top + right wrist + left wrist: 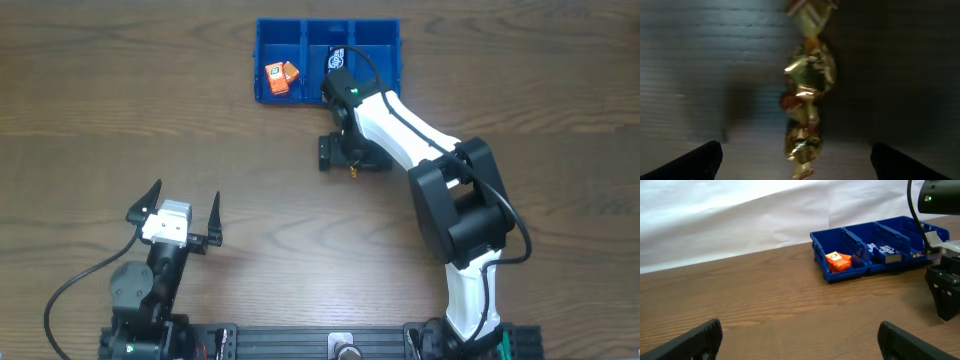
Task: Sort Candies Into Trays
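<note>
A gold-wrapped candy is lying on the tabletop, just short of the blue tray. The right gripper is sitting low over it, jaws spread wide on either side of the wrapper and starting to close on it.

In the tray, orange candies are resting in the left compartment and a dark wrapped candy in the middle one. I cannot tell what the right compartment is holding.

Only one other loose candy is showing on the wood, so the sorting is probably nearing its end, with this gold piece waiting to be grasped and dropped in.

The left gripper is hanging well apart near its base, jaws wide open and empty.

The tabletop is dark brown wood grain; behind it a white backdrop is closing off the room.
</note>
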You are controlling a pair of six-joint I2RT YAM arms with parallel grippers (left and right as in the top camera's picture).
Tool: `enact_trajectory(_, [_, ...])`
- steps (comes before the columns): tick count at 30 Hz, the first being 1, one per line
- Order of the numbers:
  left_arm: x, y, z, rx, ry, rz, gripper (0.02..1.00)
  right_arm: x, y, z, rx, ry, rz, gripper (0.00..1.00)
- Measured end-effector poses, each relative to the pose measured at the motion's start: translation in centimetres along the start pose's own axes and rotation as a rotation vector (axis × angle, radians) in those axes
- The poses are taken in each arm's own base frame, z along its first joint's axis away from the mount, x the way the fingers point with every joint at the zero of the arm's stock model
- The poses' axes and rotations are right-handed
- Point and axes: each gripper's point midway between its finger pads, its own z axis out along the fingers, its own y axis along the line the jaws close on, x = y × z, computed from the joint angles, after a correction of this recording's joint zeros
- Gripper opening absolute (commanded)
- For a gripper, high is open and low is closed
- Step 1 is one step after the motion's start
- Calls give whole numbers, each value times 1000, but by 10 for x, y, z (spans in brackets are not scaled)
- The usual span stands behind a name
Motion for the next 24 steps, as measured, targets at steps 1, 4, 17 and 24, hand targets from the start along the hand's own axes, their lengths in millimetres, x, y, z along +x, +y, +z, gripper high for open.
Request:
enact_trajectory(1, [0, 0, 0, 0, 0, 0, 996, 0, -1, 0, 5, 0, 2, 950])
enact_trajectory(4, [0, 0, 0, 0, 0, 0, 996, -1, -5, 1, 20, -6, 8, 910])
enact_trajectory(17, [0, 0, 0, 0, 0, 0, 996, -10, -8, 1, 43, -50, 31, 546])
enact_trajectory(24, [0, 0, 0, 0, 0, 0, 996, -12, -8, 1, 45, -61, 30, 391])
